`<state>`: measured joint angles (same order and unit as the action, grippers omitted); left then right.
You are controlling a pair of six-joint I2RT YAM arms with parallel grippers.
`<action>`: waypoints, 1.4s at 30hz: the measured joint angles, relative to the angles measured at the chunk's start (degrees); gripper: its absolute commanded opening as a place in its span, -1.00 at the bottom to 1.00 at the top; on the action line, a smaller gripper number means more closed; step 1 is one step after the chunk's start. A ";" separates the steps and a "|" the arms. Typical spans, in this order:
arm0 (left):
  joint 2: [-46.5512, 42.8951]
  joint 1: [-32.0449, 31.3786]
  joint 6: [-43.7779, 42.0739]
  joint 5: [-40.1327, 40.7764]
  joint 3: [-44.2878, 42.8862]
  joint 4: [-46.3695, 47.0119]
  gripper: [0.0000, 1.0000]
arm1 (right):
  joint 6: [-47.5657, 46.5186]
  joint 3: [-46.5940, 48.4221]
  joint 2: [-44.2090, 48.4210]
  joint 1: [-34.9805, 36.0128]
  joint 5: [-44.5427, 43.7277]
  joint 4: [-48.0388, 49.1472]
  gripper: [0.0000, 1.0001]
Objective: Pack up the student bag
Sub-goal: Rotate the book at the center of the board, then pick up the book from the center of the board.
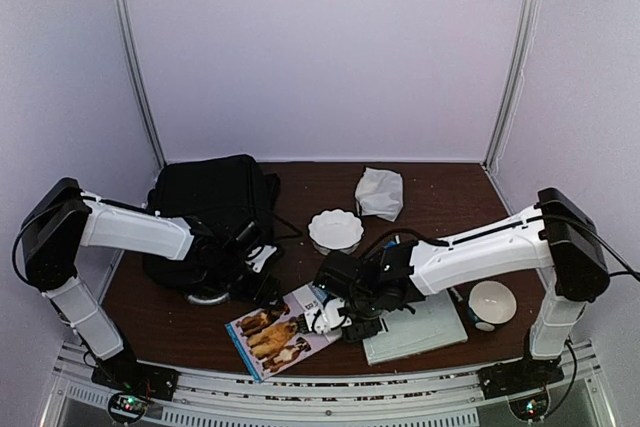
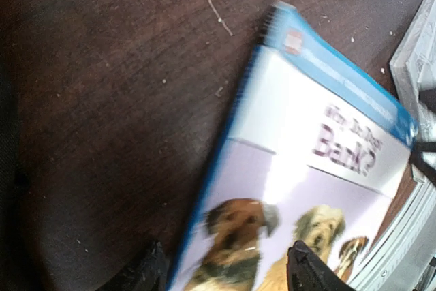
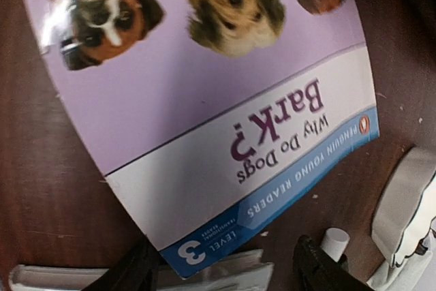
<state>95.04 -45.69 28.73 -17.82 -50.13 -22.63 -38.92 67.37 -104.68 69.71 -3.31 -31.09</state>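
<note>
The left arm rises from its base at the near left corner, folds at a high elbow and runs its forearm rightward and down across the front of the student bag [image 1: 212,197], which sits slumped at the far left of the table [image 1: 440,202]. The left gripper [image 1: 262,269] ends low, just off the bag's right side and near the far edge of a picture book [image 1: 280,332] with dogs on its cover. In the left wrist view, its fingers [image 2: 310,274] stand well apart with the book's spine edge running between them below; nothing is clamped. The right arm mirrors this: up from the near right corner, bent at the elbow, forearm stretched leftward and angled down. The right gripper [image 1: 330,319] hangs over the book's right end. In the right wrist view, the right gripper's dark fingers [image 3: 129,270] are spread wide above the blue corner of the cover, holding nothing. A pale pad [image 1: 415,332] lies just right of the book and a small white-capped tube [image 3: 334,243] lies near that corner. A scalloped white dish [image 1: 335,229], a crumpled white cloth [image 1: 380,192] and a white bowl [image 1: 492,304] also sit on the table.
</note>
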 measured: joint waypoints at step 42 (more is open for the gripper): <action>-14.23 -5.16 19.54 -0.85 17.62 12.00 0.05 | 46.90 13.38 -14.43 -24.94 50.21 -3.98 0.00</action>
<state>80.82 -50.85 48.27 -18.68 -32.51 -10.63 7.99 80.75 -119.11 44.77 46.89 -35.07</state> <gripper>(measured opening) 0.534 0.514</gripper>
